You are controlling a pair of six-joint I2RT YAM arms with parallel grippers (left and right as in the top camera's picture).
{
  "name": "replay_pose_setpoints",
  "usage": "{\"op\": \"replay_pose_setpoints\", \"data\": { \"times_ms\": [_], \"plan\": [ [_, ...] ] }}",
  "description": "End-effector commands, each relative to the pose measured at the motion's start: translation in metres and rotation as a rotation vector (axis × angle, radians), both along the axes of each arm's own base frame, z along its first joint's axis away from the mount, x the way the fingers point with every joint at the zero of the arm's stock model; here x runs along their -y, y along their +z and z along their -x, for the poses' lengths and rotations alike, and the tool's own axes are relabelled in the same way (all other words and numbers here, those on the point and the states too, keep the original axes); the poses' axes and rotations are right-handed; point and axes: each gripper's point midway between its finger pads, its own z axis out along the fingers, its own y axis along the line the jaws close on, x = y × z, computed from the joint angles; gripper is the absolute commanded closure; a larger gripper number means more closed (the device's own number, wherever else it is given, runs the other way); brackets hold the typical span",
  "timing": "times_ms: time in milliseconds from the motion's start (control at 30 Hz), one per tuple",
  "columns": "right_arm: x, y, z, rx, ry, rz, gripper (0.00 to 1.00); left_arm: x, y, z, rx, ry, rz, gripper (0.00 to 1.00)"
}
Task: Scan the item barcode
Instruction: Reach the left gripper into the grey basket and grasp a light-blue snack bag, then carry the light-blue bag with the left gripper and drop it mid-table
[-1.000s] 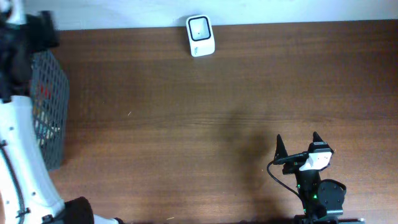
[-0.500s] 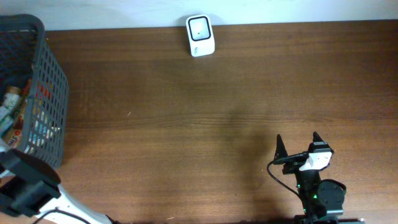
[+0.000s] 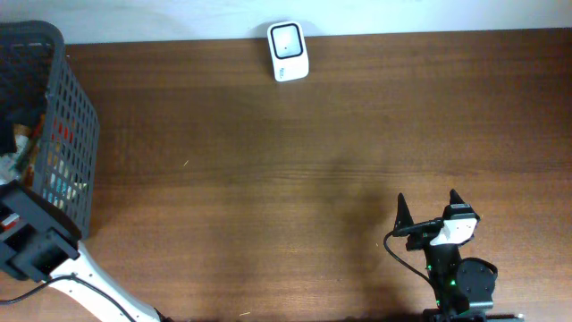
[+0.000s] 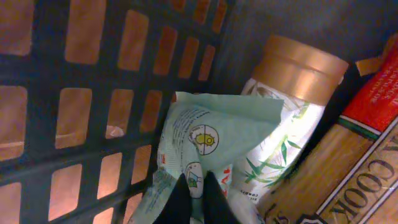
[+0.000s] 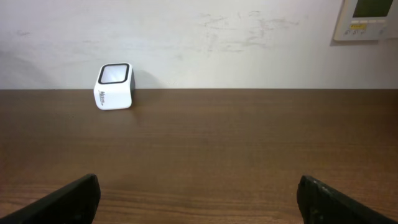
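In the left wrist view my left gripper (image 4: 198,194) is down inside the grey basket (image 4: 93,118), shut on a fold of a pale green printed packet (image 4: 214,134), the item. The packet lies against the basket wall beside a gold-capped bottle (image 4: 298,118). From overhead the left arm's black wrist (image 3: 36,246) and white forearm show, at the basket (image 3: 82,116). The white barcode scanner (image 3: 288,51) stands at the table's far edge, and it also shows in the right wrist view as the scanner (image 5: 114,87). My right gripper (image 3: 427,202) rests open near the front right, with nothing between its fingers (image 5: 74,199).
The basket also holds a red and brown box (image 4: 354,155) lying next to the bottle. A wide stretch of brown wooden table (image 3: 295,170) separates the basket from the scanner. A white wall runs behind the table's far edge.
My left gripper's jaws have closed on the pale green packet. Seen from overhead, the left arm has shifted from over the basket down into it. The right arm has stayed still.
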Motion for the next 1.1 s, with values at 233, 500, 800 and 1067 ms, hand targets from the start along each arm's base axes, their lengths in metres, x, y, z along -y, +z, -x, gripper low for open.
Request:
{"op": "replay_pose_setpoints", "data": {
  "times_ms": [233, 500, 800, 1067],
  "plan": [
    [-0.003, -0.002, 0.0, -0.003, 0.013, -0.011, 0.01, 0.128, 0.288, -0.001, 0.675, 0.071, -0.156, 1.0],
    [-0.003, -0.002, 0.0, -0.003, 0.013, -0.011, 0.01, 0.447, 0.174, -0.01, 0.291, -0.529, 0.474, 1.0],
    [-0.003, -0.002, 0.0, -0.003, 0.013, -0.011, 0.01, 0.696, -0.049, 0.011, -0.145, -1.299, 0.374, 1.0],
    [-0.003, -0.002, 0.0, -0.003, 0.013, -0.011, 0.01, 0.747, -0.041, 0.042, -0.14, -1.42, 0.346, 0.01]
  ]
}}
